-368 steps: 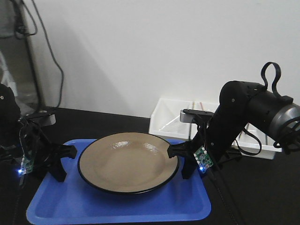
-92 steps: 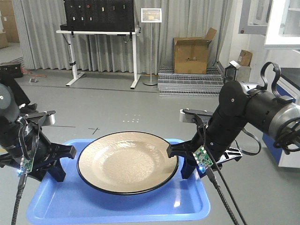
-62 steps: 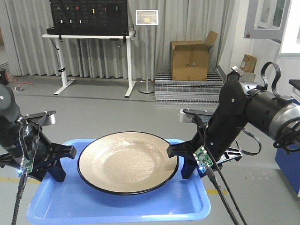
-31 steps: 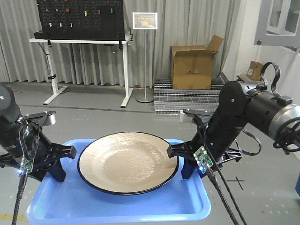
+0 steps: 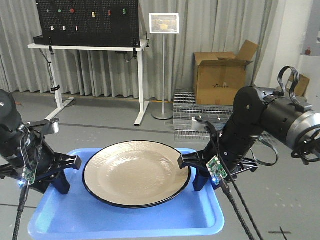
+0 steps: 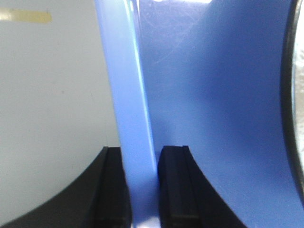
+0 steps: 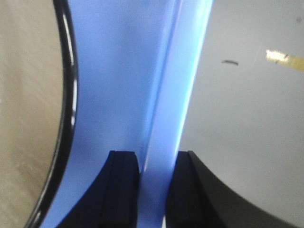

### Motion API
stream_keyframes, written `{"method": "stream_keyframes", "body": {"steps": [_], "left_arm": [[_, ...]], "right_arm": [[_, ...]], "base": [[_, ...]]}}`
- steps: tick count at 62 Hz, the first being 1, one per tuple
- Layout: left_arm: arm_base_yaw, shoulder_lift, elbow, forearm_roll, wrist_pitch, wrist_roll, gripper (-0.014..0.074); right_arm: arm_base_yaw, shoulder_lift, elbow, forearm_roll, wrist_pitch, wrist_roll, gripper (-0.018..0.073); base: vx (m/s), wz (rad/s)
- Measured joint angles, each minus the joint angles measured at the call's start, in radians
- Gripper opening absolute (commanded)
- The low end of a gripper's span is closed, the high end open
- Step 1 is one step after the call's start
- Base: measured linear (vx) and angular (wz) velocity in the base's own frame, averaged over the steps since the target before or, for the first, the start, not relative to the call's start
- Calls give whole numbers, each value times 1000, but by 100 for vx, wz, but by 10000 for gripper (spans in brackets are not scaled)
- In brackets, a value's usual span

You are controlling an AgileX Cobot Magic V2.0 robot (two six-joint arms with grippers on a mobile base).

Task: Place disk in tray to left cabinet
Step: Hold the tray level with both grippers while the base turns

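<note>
The tan disk with a black rim lies flat in the blue tray. Both grippers carry the tray above a grey floor. My left gripper is shut on the tray's left rim. In the left wrist view its black fingers pinch the blue rim, and the disk's edge shows at the right. My right gripper is shut on the right rim. In the right wrist view the rim sits between its fingers, with the disk at the left. The left cabinet is out of view.
Behind the tray are a white desk with a black pegboard, a sign stand, an open cardboard box and metal grates. Grey curtains line the back. A cable hangs from the right arm.
The wall and white bins of the earliest frame are gone; a workshop now shows behind and keeps shifting across the view. The tray, disk and both grips stay the same.
</note>
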Motion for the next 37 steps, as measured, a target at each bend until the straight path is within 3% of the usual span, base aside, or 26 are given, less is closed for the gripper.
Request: {"method": "stream_keyframes", "body": {"steps": [37], "left_arm": [[0,0,0,1,-1,0,-1]], "right_arm": [[0,0,0,1,-2,0,-3]], "base": [[67,-4]]}}
